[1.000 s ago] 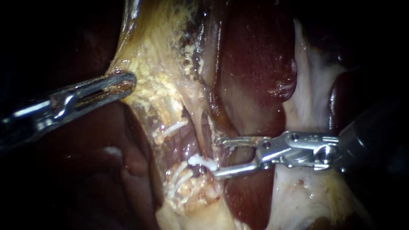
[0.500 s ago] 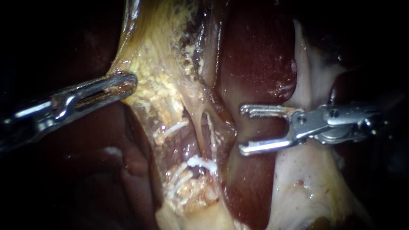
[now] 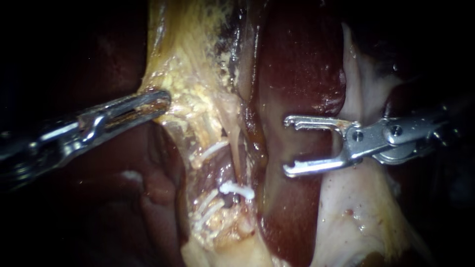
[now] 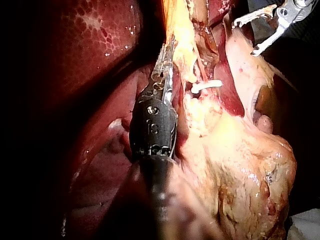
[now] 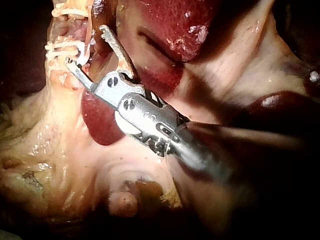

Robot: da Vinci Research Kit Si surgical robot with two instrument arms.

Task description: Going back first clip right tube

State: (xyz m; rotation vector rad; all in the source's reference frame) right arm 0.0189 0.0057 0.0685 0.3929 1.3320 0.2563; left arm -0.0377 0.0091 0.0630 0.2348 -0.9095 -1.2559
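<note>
So the left instrument [image 3: 161, 100], a slim steel shaft with two slotted jaws, had those jaws pinched together on the edge of the lumpy yellow fatty tissue [image 3: 190, 89]. That's a grip on the fat, no gap showing. From its own wrist camera, the left instrument [image 4: 167, 55] ran right along that yellow strip, jaw tips buried at its edge.

The right instrument [image 3: 288, 146], shiny metal with two thin hooked jaws, stood wide open with nothing in it. It hung in front of the glossy dark red liver [image 3: 297, 59], apart from the clip. The pale whitish tissue [image 3: 356, 212] lay under its shaft on the right.

The small white clip [image 3: 236, 189] sat crosswise on the thin pale tube [image 3: 238, 160], left of the open jaws and a bit nearer. In the left wrist view the clip [image 4: 206, 86] was just beside the left jaws, with the right instrument [image 4: 245, 37] well beyond it. In the right wrist view the right instrument [image 5: 85, 45] gaped close to some white strands, and I couldn't tell which one was the clip.
</note>
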